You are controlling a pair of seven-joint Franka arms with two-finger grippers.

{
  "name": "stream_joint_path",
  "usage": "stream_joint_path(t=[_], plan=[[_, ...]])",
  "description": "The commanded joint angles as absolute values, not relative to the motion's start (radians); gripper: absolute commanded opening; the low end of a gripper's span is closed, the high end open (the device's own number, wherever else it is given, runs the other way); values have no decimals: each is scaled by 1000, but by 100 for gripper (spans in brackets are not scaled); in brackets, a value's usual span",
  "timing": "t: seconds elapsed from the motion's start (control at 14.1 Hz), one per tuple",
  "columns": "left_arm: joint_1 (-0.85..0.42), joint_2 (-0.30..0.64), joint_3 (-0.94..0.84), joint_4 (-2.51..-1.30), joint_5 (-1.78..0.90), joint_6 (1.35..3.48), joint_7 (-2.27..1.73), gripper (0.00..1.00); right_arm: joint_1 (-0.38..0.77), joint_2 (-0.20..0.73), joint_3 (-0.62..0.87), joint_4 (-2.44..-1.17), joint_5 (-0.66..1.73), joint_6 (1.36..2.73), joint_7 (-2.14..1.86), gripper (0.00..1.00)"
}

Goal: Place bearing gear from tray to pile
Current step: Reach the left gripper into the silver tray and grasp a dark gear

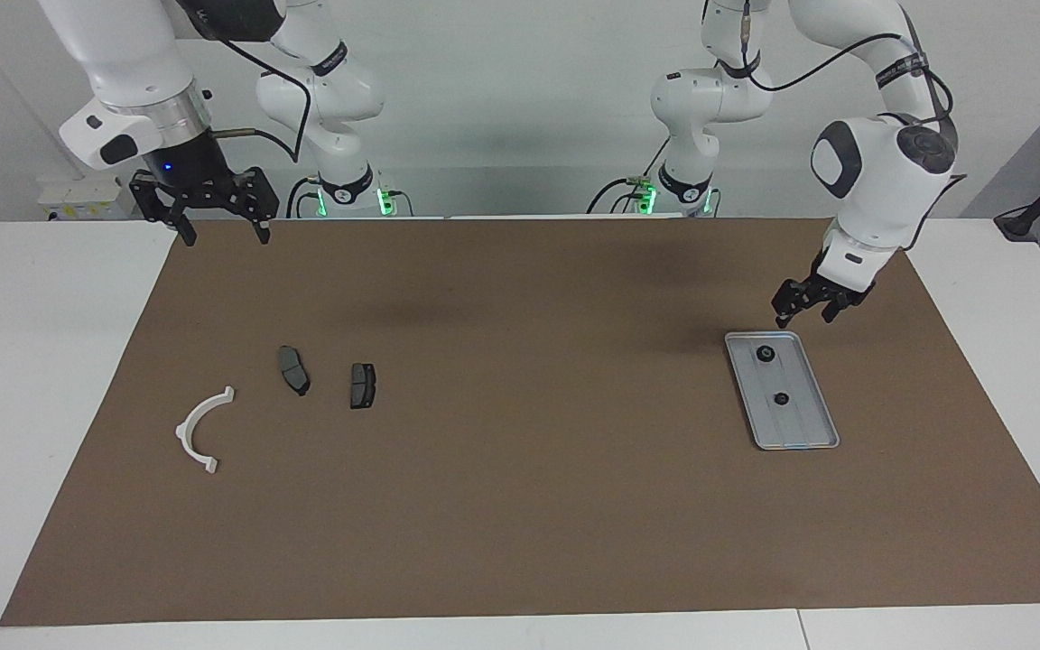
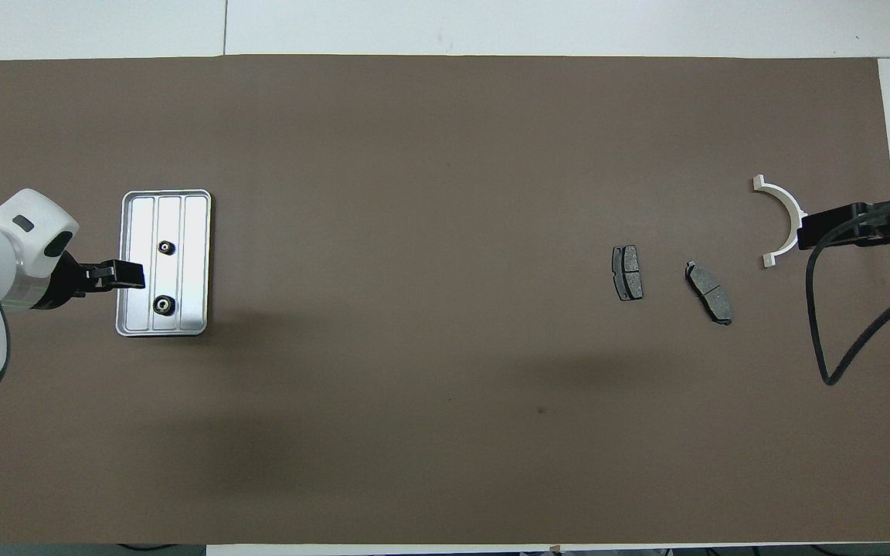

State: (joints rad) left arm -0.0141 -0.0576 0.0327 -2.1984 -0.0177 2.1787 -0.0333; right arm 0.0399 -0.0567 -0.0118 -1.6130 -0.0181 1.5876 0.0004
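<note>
Over the tray's (image 1: 782,390) robot-side rim I held the left gripper (image 1: 806,310) empty, fingers parted. Two gears (image 1: 765,354) (image 1: 781,398) lay in the tray. The right gripper (image 1: 218,215) waited wide open, well apart from the pile (image 1: 290,397).

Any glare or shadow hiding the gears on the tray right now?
Overhead view: the tray shines pale, yet both gears read dark and clear. Facing view: soft arm shadows lie on the mat nearer the robots, off the tray.

Bright, even overhead light casts soft blurred arm shadows on the brown mat (image 1: 520,506); both views sharp.
</note>
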Motion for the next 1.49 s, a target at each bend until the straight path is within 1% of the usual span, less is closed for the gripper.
stream_joint_path(t=[0.0, 0.14, 0.28, 0.43, 0.64, 0.99, 1.21, 1.42], plan=[[-18, -64, 28, -2288, -3, 2261, -58, 81, 37, -80, -8, -1638, 0, 1597, 2, 100], [-18, -51, 28, -2315, -3, 2299, -80, 80, 37, -81, -8, -1640, 0, 1597, -2, 100], [-18, -23, 28, -2319, -3, 2306, -78, 75, 37, -81, -8, -1643, 0, 1597, 2, 100], [-18, 15, 28, -2318, -3, 2348, -83, 75, 35, -81, -8, -1644, 0, 1603, 3, 100], [-18, 69, 29, -2316, -3, 2407, -91, 72, 38, -81, -6, -1652, 0, 1637, 11, 100], [-18, 86, 29, -2312, -3, 2424, -91, 69, 38, -81, 6, -1654, 0, 1641, 12, 100], [-18, 97, 28, -2315, -3, 2433, -91, 69, 63, -81, 11, -1652, 0, 1641, 17, 100], [-18, 100, 28, -2316, -3, 2433, -91, 66, 61, -81, 11, -1654, 0, 1641, 14, 100]])
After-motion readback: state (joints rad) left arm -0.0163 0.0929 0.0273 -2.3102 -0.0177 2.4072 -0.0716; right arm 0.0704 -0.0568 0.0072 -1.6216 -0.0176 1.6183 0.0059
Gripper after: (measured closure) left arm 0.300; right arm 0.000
